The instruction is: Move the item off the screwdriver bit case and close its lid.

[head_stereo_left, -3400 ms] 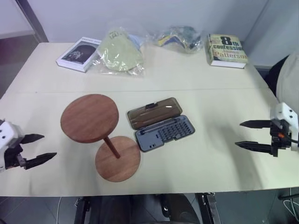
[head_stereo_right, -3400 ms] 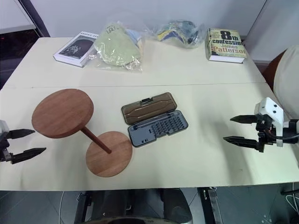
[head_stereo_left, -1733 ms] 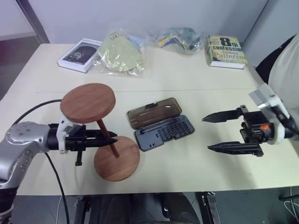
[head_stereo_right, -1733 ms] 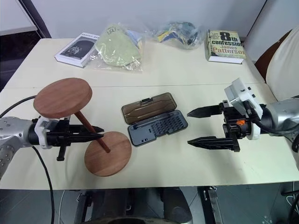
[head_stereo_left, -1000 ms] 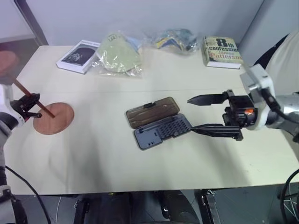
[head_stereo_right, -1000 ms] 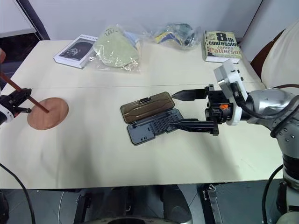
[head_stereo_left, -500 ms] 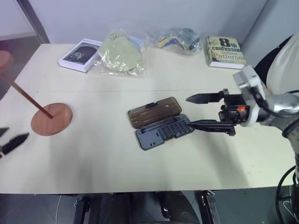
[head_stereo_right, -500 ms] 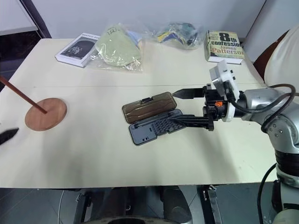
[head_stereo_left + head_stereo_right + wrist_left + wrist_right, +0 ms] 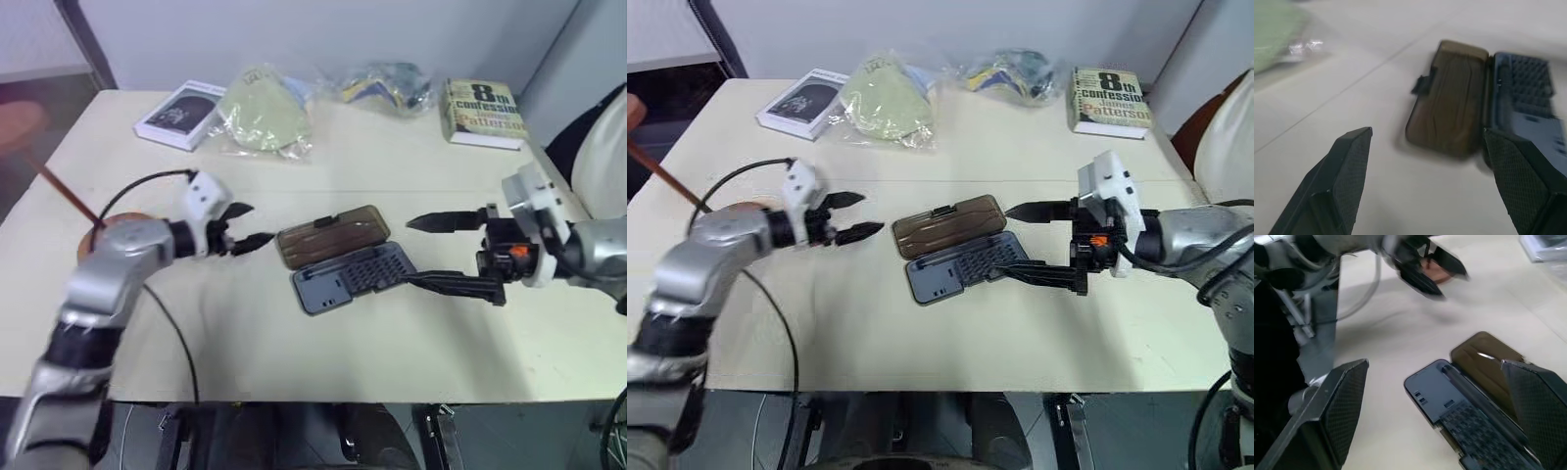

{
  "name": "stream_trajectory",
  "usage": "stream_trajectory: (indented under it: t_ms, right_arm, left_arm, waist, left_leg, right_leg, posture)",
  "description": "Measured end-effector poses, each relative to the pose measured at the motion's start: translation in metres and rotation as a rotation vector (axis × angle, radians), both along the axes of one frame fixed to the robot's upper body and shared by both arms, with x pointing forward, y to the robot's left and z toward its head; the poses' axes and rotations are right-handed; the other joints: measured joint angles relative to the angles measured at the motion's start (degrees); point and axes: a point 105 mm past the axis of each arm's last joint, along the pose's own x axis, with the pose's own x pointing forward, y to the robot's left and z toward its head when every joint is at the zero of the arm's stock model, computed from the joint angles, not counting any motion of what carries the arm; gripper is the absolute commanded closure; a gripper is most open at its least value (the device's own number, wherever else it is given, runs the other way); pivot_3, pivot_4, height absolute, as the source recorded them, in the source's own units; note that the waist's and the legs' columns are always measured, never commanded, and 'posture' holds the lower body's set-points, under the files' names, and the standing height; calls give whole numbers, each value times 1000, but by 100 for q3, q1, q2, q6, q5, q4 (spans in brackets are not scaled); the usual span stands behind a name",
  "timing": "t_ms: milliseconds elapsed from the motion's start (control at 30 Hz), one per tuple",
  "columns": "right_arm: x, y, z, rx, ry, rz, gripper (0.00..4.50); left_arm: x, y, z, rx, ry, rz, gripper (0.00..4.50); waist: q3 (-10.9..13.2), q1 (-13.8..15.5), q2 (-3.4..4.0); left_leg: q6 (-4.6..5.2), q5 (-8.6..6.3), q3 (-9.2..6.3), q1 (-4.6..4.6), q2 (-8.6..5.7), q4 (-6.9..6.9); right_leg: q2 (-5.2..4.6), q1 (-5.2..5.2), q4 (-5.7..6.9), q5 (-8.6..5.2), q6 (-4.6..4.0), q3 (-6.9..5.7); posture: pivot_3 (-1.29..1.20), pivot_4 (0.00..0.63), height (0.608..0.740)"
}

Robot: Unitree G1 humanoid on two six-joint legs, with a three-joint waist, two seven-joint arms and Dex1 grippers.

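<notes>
two books (image 9: pixel 179 115), two plastic bags (image 9: pixel 263 116), one bit case (image 9: pixel 343 258).

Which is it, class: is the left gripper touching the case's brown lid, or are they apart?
Apart. In the left eye view, bare table shows between the open left gripper and the lid; the left wrist view shows the same gap.

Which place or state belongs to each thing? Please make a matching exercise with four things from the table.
Things:
1. lid
2. wooden item
3. book with a big 8
4. left hand

Places or states:
A. far right corner of the table
B. lying open, flat beside the tray
C. at the table's left edge, apart from the case
D. open, empty, near the lid

Pairs: 1-B, 2-C, 3-A, 4-D
</notes>
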Motion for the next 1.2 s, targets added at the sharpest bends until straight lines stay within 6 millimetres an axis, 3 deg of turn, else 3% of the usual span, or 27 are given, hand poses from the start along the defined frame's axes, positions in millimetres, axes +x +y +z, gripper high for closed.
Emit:
stream_trajectory:
  t_ms: [200, 400, 500, 667, 700, 867, 1067, 1200]
  right_arm:
    - [-15, -6, 1, 10, -17, -92, 0]
    - [-22, -12, 5, 25, -42, -187, 0]
    - [-25, -13, 3, 28, -39, -213, 0]
    - [-30, -11, 3, 33, -43, -230, 0]
    - [-30, -11, 3, 37, -39, -231, 0]
    - [-33, -14, 4, 39, -37, -243, 0]
    - [-42, -10, -1, 2, 15, -176, 0]
    - [-47, -9, -3, -27, 38, -122, 0]
  left_arm:
    - [39, -24, -20, 85, 61, -79, 705]
    - [50, -38, -36, 133, 122, -164, 705]
    - [53, -43, -43, 167, 120, -180, 1537]
    - [49, -51, -55, 212, 118, -248, 4177]
    - [49, -50, -54, 218, 107, -251, 4463]
    - [43, -45, -52, 262, 77, -335, 4463]
    - [11, -33, -61, 307, 92, -572, 4463]
    - [0, -23, -61, 344, 92, -632, 4463]
  waist:
    - [0, 41, 1]
    - [3, 35, -5]
    - [3, 38, -6]
    - [4, 40, -9]
    - [4, 39, -9]
    - [5, 36, -10]
    - [5, 42, -10]
    - [6, 44, -12]
  left_leg:
    - [8, -4, -2, -3, -3, -1]
    - [8, -4, -2, -9, -4, 4]
    - [8, -4, -2, -8, -4, 4]
    - [8, -4, -3, -9, -4, 4]
    - [8, -4, -3, -8, -4, 4]
    - [8, -4, -3, -8, -3, 3]
    - [8, -4, -4, -8, -2, 2]
    - [8, -4, -4, -8, -2, 4]
  right_leg:
    - [3, -3, 2, -7, -1, 1]
    - [1, -3, 2, -8, 2, 2]
    - [1, -3, 2, -8, 3, 3]
    - [1, -2, 3, -8, 3, 3]
    - [1, -2, 3, -8, 3, 3]
    - [1, -2, 3, -9, 4, 3]
    - [2, -2, 4, -9, 3, 2]
    - [1, -2, 5, -9, 4, 2]
  posture:
    - [0, 150, 737]
    - [0, 150, 737]
    - [0, 150, 737]
    - [0, 150, 737]
    - [0, 150, 737]
    - [0, 150, 737]
    - [0, 150, 737]
    - [0, 150, 737]
